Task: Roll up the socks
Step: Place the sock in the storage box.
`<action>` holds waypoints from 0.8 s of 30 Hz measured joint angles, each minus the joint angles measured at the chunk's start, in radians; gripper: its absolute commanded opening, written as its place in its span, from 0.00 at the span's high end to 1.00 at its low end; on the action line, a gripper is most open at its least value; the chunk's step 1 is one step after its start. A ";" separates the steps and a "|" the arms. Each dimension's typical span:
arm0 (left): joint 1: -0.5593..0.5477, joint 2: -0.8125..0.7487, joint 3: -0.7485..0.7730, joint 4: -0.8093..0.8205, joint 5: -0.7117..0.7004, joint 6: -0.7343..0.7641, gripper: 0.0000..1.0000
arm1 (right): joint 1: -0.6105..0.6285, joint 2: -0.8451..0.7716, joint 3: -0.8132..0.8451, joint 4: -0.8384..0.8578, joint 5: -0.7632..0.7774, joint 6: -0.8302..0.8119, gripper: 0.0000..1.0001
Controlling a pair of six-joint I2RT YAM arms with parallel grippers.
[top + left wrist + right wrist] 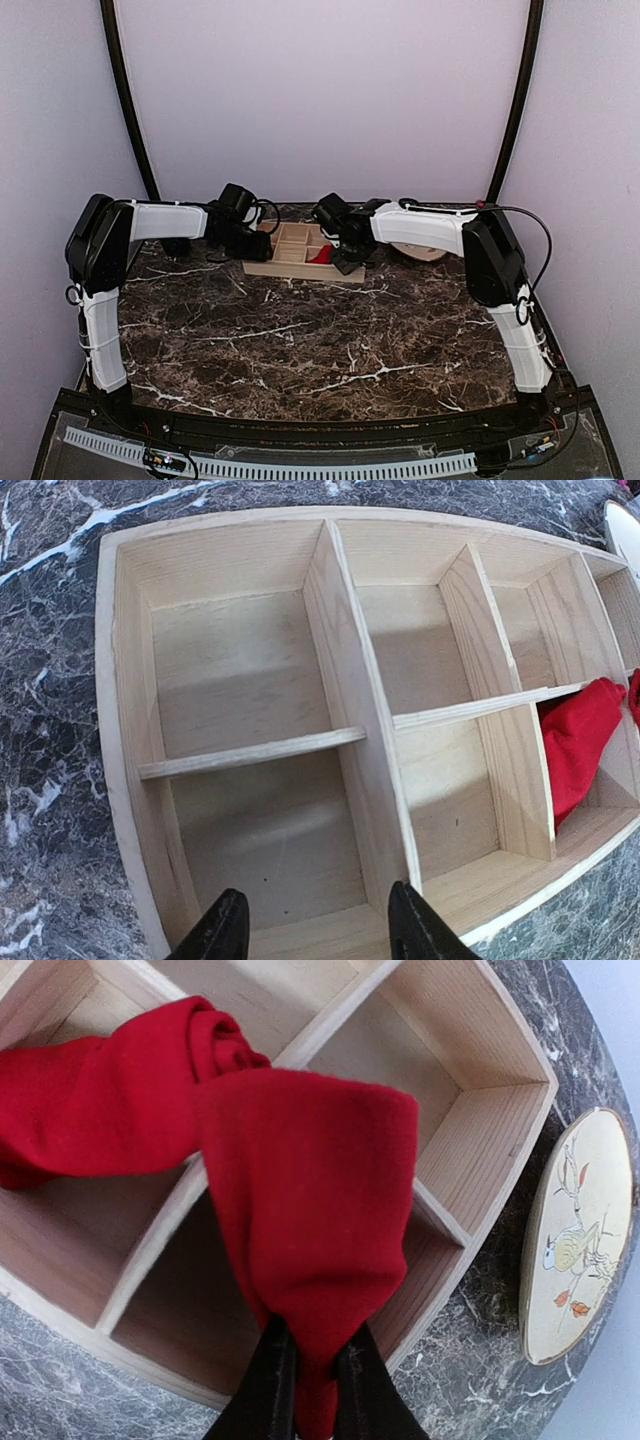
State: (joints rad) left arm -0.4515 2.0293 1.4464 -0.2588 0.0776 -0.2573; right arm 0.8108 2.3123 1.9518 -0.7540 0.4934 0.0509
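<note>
Red socks (300, 1210) are showing as two separate bundles of fabric in the right wrist view. A twisted roll is sitting at the upper left and a broad flap is dropping toward the bottom centre. The right gripper (315, 1380) is pinching the lower tip of that flap, its black fingers (270, 1385) pressing together on the cloth. The fabric is draping over a divider of the wooden tray (500, 1020), and the rolled bundle is reaching into a compartment toward the upper left of the frame. In the left wrist view the socks (580, 740) are showing at the right edge, lying in a compartment at that end of the tray (110, 730). The left gripper (318, 930) is hovering at the bottom of that frame over the tray's rim, fingers standing apart with nothing between them. From above, the socks (321, 256) are showing as a red spot in the tray (260, 268), at the far centre of the dark marble table (300, 340). An oval plate (580, 1230) with a painted bird is lying just right of the tray.
</note>
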 measured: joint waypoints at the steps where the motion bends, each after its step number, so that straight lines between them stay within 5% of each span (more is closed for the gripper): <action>1: 0.000 0.000 0.000 0.000 0.001 0.000 0.51 | -0.011 0.000 0.004 -0.006 -0.024 0.010 1.00; 21: 0.000 0.006 0.000 0.010 0.020 0.003 0.51 | -0.175 0.028 0.149 -0.122 -0.455 0.108 1.00; 24: 0.000 0.007 0.000 0.011 0.021 0.004 0.52 | -0.177 0.054 0.194 -0.161 -0.483 0.104 0.92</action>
State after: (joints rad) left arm -0.4515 2.0365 1.4467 -0.2474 0.0990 -0.2535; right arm 0.6342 2.3665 2.1456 -0.9154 0.0105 0.1547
